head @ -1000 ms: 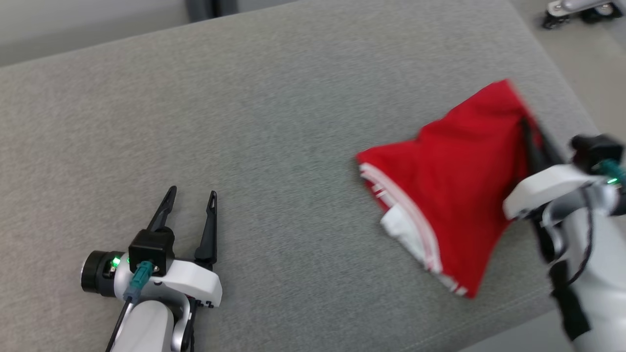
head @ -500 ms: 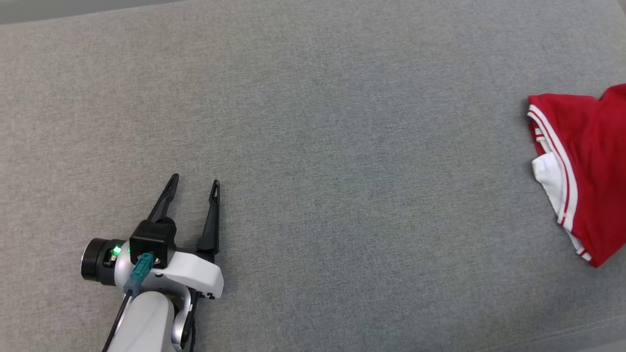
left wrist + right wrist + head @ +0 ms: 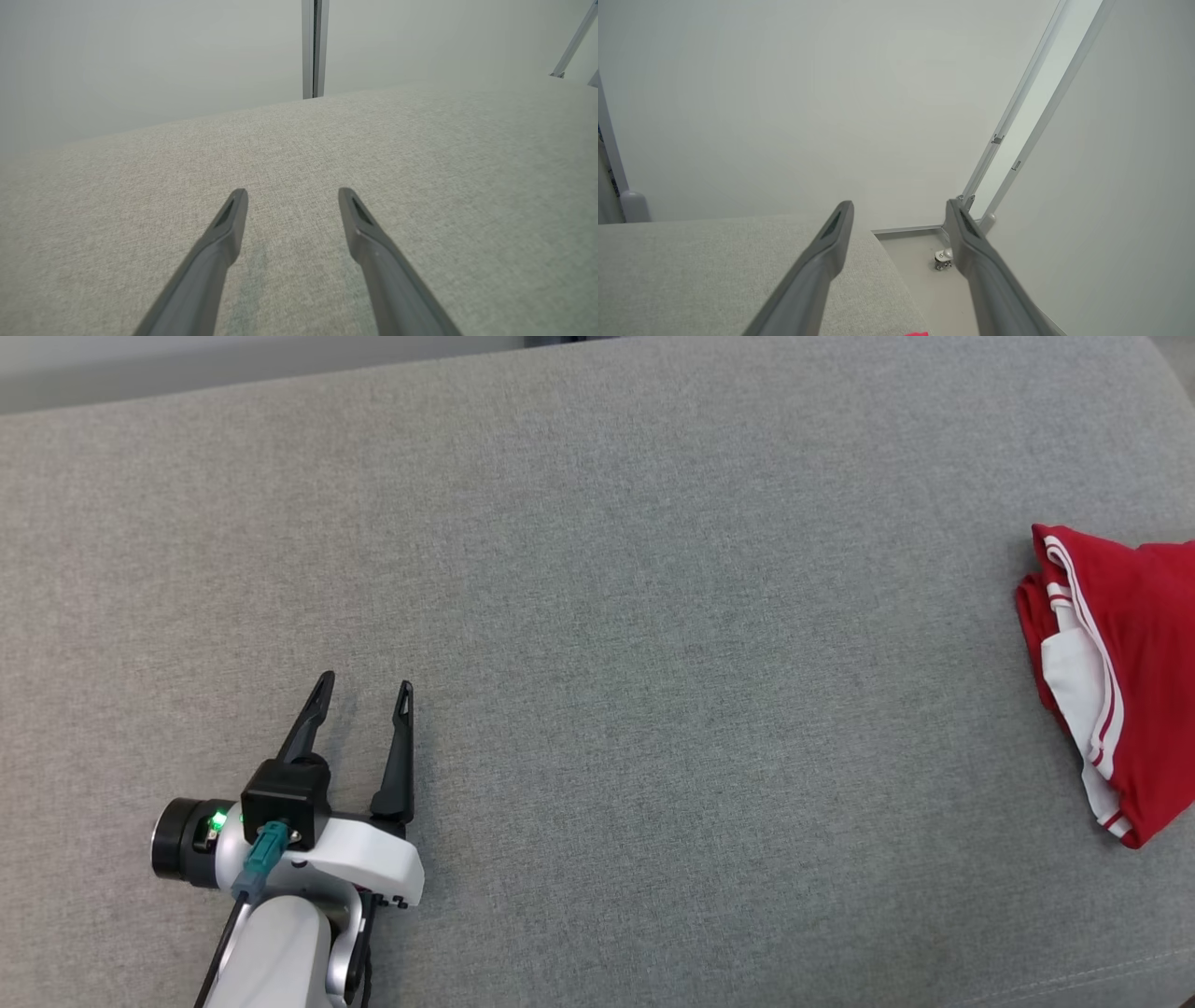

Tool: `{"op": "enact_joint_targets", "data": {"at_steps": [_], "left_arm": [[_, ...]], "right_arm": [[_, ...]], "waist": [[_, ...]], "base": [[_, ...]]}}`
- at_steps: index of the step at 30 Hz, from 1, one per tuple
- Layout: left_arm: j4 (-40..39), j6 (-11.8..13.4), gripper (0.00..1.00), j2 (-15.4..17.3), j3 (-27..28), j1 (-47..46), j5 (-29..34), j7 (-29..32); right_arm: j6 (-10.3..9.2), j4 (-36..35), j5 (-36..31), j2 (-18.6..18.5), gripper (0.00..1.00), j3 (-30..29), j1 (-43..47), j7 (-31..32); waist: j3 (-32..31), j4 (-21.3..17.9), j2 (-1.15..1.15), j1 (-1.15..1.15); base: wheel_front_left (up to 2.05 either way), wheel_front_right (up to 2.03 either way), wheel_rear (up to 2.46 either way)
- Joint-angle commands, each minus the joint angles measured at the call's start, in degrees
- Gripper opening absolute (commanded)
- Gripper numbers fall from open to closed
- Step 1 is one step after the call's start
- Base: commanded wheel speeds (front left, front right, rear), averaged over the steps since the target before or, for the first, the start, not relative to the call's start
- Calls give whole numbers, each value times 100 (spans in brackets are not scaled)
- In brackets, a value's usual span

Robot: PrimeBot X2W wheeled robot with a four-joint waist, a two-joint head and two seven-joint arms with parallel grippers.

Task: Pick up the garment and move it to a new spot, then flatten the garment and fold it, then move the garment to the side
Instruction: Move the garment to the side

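The grey counter (image 3: 597, 569) takes up most of the head view, and its broad middle is bare cloth. The head camera has swung since a second ago, so the whole picture has shifted. That shift is not a slide of the things.

The red garment (image 3: 1134, 644) lies at the far right of the counter, cut by the head view's right edge. It is a compact bundle with white trim and a white inner layer showing on its left side. A second ago it stood up like a tent, pinched at its right edge by dark fingers. Now it has slumped flat onto the cloth with nothing holding it.

The right end effector (image 3: 899, 204) has let go. Its fingers are spread with nothing between them and point over the counter's corner toward the wall (image 3: 784, 93). A red sliver at the bottom edge of the right wrist view is probably the garment below it.

The left end effector (image 3: 366, 681) sits at lower left, well apart from the garment. It is spread and empty, as it was before.

I judge that the release ends the last step, with the garment set to the side. The fold looks loose.
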Motion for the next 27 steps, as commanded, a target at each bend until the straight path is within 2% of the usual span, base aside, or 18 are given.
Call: {"op": "enact_joint_targets", "data": {"at_steps": [1, 5, 9, 18, 27], "left_arm": [[-15, 45, 100, 29, 46, 64, -46, -4], [-33, 77, 100, 20, 66, 133, -116, -4], [-18, 125, 100, 11, 64, 252, -227, -4], [-31, 283, 100, 11, -51, 481, -498, -6], [19, 369, 100, 10, -43, 708, -633, -7]], "right_arm": [[-2, -140, 116, 14, 100, 200, 100, 4], [-2, -789, 674, 216, 100, 943, 474, 3], [-2, -1266, 1080, 470, 100, 1401, 1024, 3], [-2, -1797, 1652, 839, 100, 1976, 2365, 2], [-2, -1912, 1888, 921, 100, 2203, 3210, 3]], "waist": [[-72, 19, 0, 0], [-267, 85, 0, 0], [-449, 172, 0, 0], [-768, 447, 0, 0], [-1082, 647, 0, 0]], "base": [[0, 0, 0], [0, 0, 0], [0, 0, 0], [0, 0, 0], [0, 0, 0]]}}
